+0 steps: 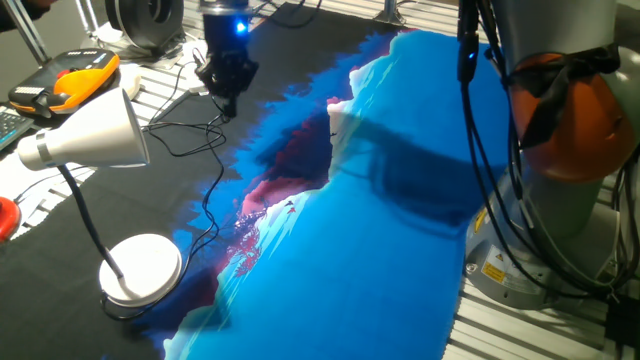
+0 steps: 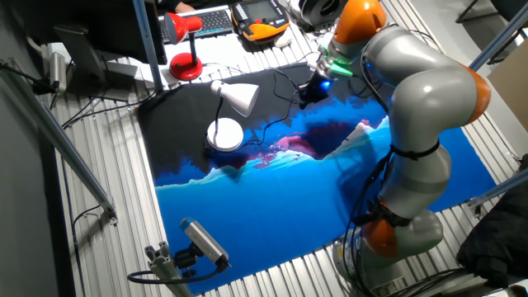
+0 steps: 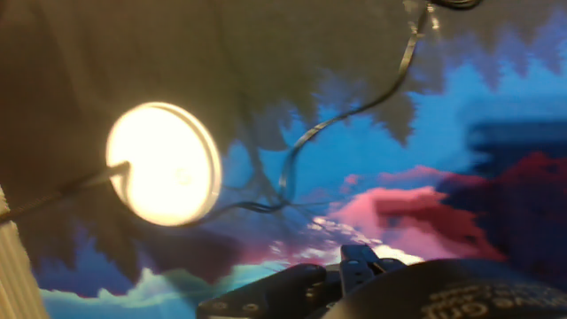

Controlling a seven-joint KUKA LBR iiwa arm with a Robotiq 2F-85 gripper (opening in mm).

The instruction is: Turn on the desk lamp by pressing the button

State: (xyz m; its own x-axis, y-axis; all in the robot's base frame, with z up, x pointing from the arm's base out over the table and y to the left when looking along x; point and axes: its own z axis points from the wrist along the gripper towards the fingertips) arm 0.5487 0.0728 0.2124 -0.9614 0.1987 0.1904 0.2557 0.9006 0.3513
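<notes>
Hovering tool: the tool (image 1: 228,92) is seen raised above the dark part of the cloth, well apart from the lamp's base, at the far side of the surface (image 1: 560,330) in one fixed view.
Tool state: the fingers are closed; they are dark against a dark cloth in both fixed views, and only a blurred part of the hand is caught at the bottom of the hand view.
Desk lamp: the desk lamp (image 1: 100,135) is stood on the black-and-blue cloth (image 1: 400,240), its cone shade held up on a thin dark neck (image 1: 85,215) that is bent down to the flat round base (image 1: 142,268).
Base position: the base is placed near the cloth's edge, where black gives way to blue; in the hand view it is shown as a bright disc (image 3: 164,164) to the left of the tool.
Button: no separate button can be made out; it is judged to sit on the disc base, but this is not shown.
Cable: a thin dark cable (image 1: 200,150) is laid in loops across the cloth between tool and base.
Lamp state: no glow is seen from the shade in either fixed view, so the lamp is judged to be off.
Progress: nothing is touched; the approach over the base, the descent and the press are all judged to be left.
</notes>
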